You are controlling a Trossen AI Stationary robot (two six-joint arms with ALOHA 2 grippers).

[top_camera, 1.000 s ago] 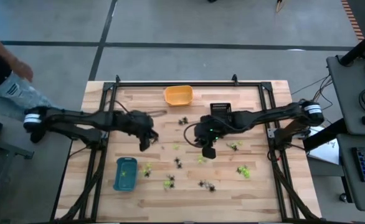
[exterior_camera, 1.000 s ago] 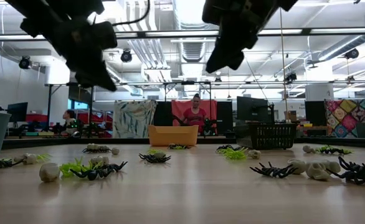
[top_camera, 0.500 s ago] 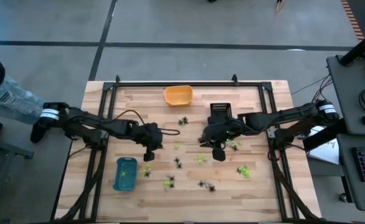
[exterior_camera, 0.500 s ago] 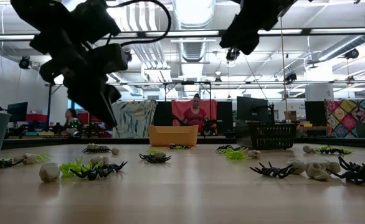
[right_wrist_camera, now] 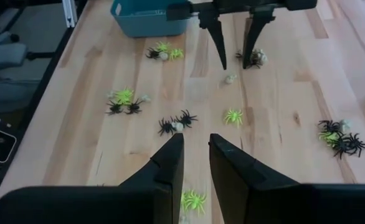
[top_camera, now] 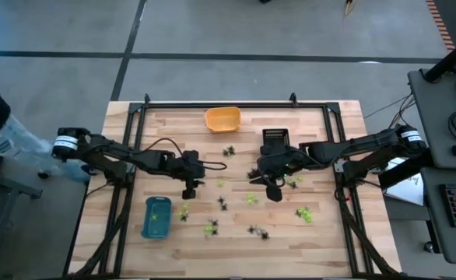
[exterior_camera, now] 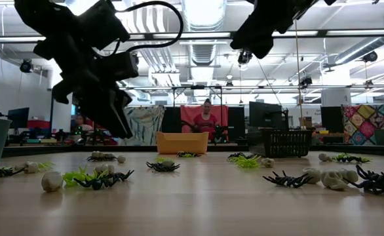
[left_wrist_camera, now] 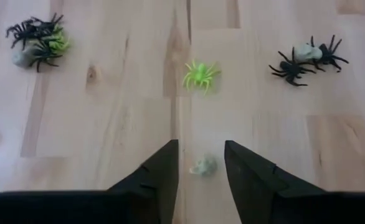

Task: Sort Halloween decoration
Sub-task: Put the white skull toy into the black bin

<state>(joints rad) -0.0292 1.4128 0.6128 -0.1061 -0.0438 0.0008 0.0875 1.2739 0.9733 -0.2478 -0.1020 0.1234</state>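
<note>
Halloween decoration (top_camera: 250, 199) largely unsorted; most pieces loose across middle and near half of tabletop (top_camera: 321, 249).

Left claw (left_wrist_camera: 201, 147): fingers spread, holding nothing, hanging above the boards left of tabletop centre. Framed between its fingers in the wrist view, one whitish trinket (left_wrist_camera: 203, 166) lying on the wood, untouched. Just beyond, a lone lime-green spider (left_wrist_camera: 199, 74); farther out, a black spider pair (left_wrist_camera: 304, 60) with a whitish bit, and a mixed clump (left_wrist_camera: 38, 42) of black, green and whitish.

Right claw (right_wrist_camera: 196, 142): fingers parted by a slim gap, nothing between them, raised over tabletop centre, close to black tray (top_camera: 275, 138).

Done so far, by the look of it: one lime-green piece inside blue tray (top_camera: 145, 222) near left edge. Contents of orange tray (top_camera: 222, 118) at far edge and of black tray not discernible.

Left to do, as judged: nearly everything. Roughly nine loose clusters countable from above, all three colours mixed. Probable next pick: the whitish trinket under left claw.
</note>
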